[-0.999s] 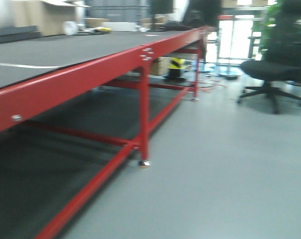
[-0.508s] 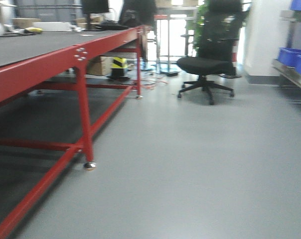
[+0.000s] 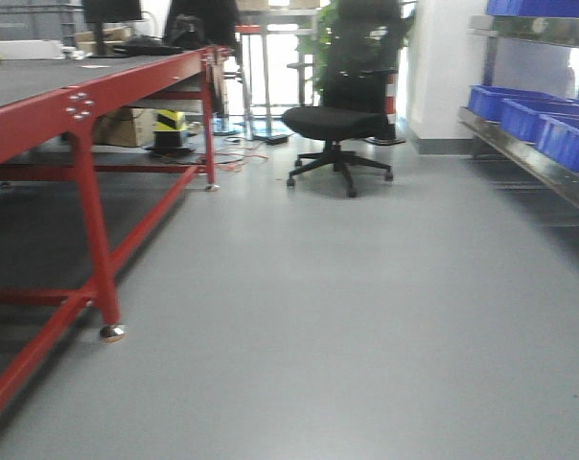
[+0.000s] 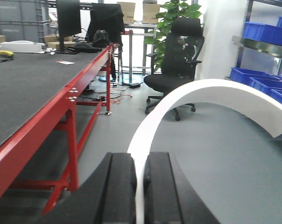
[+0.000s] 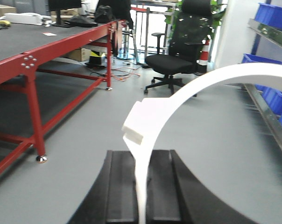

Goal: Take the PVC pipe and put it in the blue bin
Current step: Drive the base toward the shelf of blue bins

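Facing the floor [image 3: 366, 316] beside the red table [image 3: 40, 115], left tool [image 4: 140, 161] and right tool [image 5: 142, 156] each clamped curved white PVC pipe [image 4: 215, 91].

The floor [image 3: 366, 316] is smooth grey with a dull sheen. The surface [image 3: 21, 77] has a matt dark grey top on a frame of glossy red-painted metal, and its foot [image 3: 111, 333] is bright metal. The chair [image 3: 333, 123] looks like black cloth and mesh. The blue bins [image 3: 520, 110] are smooth plastic on a bare metal shelf [image 3: 539, 168]. The left pincer [image 4: 140, 161] and right pincer [image 5: 141, 156] are matt black, each closed on a white curved strip [image 4: 215, 91] that is smooth, matt and plastic-looking.
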Controlling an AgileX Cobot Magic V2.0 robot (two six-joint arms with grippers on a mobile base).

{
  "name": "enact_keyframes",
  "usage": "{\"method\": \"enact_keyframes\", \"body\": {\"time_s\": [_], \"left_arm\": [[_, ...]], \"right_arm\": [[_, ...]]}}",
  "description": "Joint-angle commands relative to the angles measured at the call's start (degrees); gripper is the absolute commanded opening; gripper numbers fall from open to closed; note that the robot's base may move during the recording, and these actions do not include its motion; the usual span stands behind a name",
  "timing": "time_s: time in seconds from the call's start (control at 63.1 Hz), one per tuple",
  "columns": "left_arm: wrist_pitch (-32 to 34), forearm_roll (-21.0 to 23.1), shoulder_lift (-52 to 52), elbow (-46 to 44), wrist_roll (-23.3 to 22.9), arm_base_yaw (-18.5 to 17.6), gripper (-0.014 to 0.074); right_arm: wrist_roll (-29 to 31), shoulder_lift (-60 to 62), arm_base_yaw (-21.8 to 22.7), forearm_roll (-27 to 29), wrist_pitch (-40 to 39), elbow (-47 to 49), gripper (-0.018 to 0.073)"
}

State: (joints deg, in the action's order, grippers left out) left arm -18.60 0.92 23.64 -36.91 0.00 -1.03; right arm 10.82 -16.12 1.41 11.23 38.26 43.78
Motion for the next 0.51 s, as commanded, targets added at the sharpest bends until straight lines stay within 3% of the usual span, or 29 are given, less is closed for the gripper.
{"method": "enact_keyframes", "body": {"time_s": [0.0,0.492], "left_arm": [[1.8,0.1,-0.3,-0.1,0.0,-0.2,-0.0111],[1.8,0.1,-0.3,-0.1,0.0,-0.2,-0.0111]], "right_arm": [[0.2,0.2,0.1,-0.5,-1.5,-0.1,-0.0155],[0.2,0.2,0.1,-0.5,-1.5,-0.1,-0.0155]]}}
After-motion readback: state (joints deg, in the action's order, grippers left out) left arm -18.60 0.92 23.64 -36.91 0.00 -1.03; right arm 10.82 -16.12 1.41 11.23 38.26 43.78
